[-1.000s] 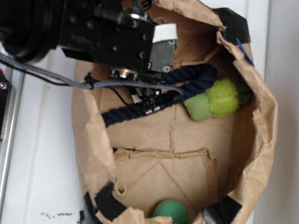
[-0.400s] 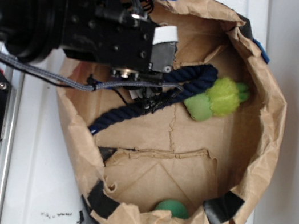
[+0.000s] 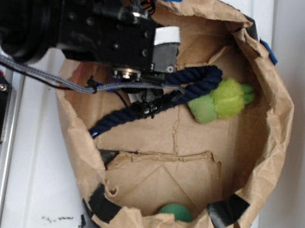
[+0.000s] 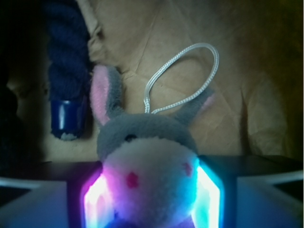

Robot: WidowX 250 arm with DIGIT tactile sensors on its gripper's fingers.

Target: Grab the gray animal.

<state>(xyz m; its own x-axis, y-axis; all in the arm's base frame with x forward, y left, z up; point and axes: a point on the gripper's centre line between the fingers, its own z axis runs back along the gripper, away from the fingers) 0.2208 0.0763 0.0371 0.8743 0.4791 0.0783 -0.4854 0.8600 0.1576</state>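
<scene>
Gray animal [image 4: 147, 166] fills the lower middle of our wrist view: a cream, fuzzy round face with two small red marks, gray fur above it, a pink-lined ear standing up at the left and a second ear leaning right. A white cord loop [image 4: 183, 78] rises from the top of its head and lies on the brown paper behind. Our claw [image 4: 151, 197] is pinching the toy, with a glowing pad pressed against each cheek, the left pad [image 4: 95, 199] lit pink and blue, the right one [image 4: 209, 194] cyan. Left of the toy in this view, the navy rope [image 4: 66, 61] runs down to a blue taped end.

From the exterior view we cannot see the toy itself; it is hidden under our black arm [image 3: 69, 14], which reaches in level from the left edge over the upper left rim of the brown paper bag [image 3: 272, 141], the wrist pointing down into the bag. The bag lies open on the white counter [image 3: 29, 175], its rim patched with black tape. Inside, the rope [image 3: 155, 100] slants from beneath the wrist up toward the lime-green fuzzy toy [image 3: 222, 101], which touches its upper end. A green ball [image 3: 175, 211] sits at the bag's near edge, well apart from the claw.
</scene>
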